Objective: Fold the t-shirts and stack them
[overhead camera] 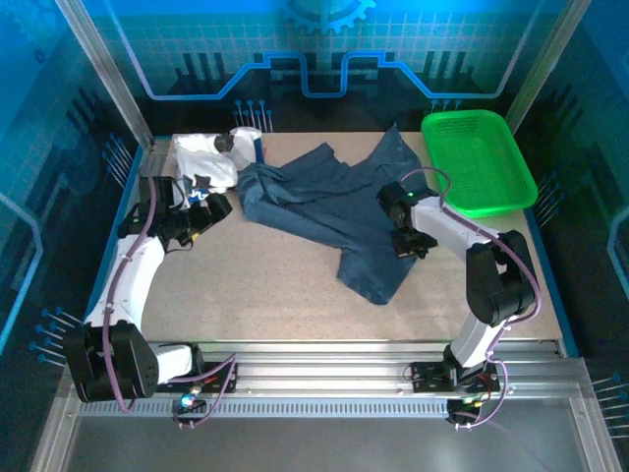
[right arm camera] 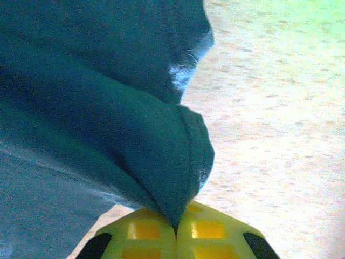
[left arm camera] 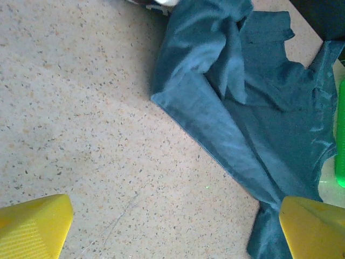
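1. The right tool (overhead camera: 408,241) is the nearer one to the dark slate-blue t-shirt (overhead camera: 324,206) and sits over its right, near part. The right wrist view shows the jaws pressed together on a fold of the blue cloth, which rises from the tips.
2. From that pinch the shirt lies crumpled on the counter (overhead camera: 265,285). One lobe reaches toward the near edge, and the bulk runs left to right across the middle. Spreading it flat likely depends on pulling this pinched part away from the heap.
3. The left tool (overhead camera: 201,211) hangs at the shirt's left edge, jaws wide apart and holding nothing. In its wrist view bare counter lies below, with a straight blue edge running diagonally ahead and to the right.
4. Farther off, the white printed t-shirt (overhead camera: 201,157) is bunched in the far left corner, just beside the left tool. Whether it overlaps the blue shirt cannot be told.
5. The green basket (overhead camera: 482,162) stands far right, near the blue shirt's far tip.
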`<state>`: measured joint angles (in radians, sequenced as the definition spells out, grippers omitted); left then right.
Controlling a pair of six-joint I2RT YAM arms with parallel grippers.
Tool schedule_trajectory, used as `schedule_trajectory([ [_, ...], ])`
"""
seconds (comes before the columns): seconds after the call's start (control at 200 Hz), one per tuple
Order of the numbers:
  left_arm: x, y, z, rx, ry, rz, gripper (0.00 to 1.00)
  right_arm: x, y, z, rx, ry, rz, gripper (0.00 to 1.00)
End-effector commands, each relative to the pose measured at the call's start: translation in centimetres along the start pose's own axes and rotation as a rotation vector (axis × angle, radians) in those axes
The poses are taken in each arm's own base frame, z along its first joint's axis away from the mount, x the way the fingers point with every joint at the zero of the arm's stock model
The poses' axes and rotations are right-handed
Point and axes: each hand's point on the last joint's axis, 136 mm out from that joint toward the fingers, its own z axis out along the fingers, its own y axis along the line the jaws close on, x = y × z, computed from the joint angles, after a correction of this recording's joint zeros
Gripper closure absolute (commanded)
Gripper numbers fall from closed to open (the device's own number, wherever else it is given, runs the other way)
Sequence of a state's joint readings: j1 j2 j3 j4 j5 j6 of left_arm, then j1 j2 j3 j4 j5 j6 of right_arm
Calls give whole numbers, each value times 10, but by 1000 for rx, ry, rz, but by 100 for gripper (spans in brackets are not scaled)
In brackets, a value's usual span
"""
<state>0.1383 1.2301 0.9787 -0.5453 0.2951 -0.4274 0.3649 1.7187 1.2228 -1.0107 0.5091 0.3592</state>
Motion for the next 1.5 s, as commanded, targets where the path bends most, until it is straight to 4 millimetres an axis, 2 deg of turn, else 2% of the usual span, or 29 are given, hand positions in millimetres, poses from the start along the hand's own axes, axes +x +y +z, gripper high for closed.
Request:
schedule_trajectory([
  [0.0, 10, -9, 6, 28, 24, 2, 1, 7, -36, 12, 173, 52, -96, 100],
  [0.205, 27, -33, 34, 29, 108, 94, 1, -23, -68, 22, 366, 35, -116, 96],
  [0.335, 40, -40, 57, -17, 192, 159, 5, -40, -75, 19, 378, 0, -78, 89],
  [0.38, 44, -38, 65, -52, 224, 181, 6, -44, -79, 17, 366, -6, -50, 81],
  [0.465, 51, -33, 79, -107, 285, 236, 9, -47, -73, 13, 247, -24, 18, 52],
  [0.565, 56, -35, 95, -138, 340, 305, 16, -47, -52, -6, 42, -107, 91, 39],
  [0.625, 56, -36, 104, -172, 365, 357, 22, -41, -38, -22, -97, -149, 156, 30],
  [0.67, 55, -35, 110, -207, 376, 398, 23, -35, -26, -32, -210, -164, 193, 28],
  [0.785, 55, -30, 125, -262, 408, 466, 33, -18, 6, -58, -473, -202, 260, 22],
  [0.915, 51, -33, 144, -300, 427, 538, 42, 6, 27, -71, -662, -210, 315, 16],
  [1.04, 52, -34, 162, -338, 453, 606, 44, 30, 34, -59, -709, -133, 375, 16],
  [1.161, 55, -32, 176, -365, 466, 642, 45, 36, 37, -56, -734, -123, 399, 17],
  [1.186, 56, -32, 179, -369, 467, 649, 45, 44, 40, -49, -735, -99, 400, 17],
  [1.496, 51, -18, 197, -456, 447, 704, 47, 56, 44, -33, -738, -56, 415, 18],
])
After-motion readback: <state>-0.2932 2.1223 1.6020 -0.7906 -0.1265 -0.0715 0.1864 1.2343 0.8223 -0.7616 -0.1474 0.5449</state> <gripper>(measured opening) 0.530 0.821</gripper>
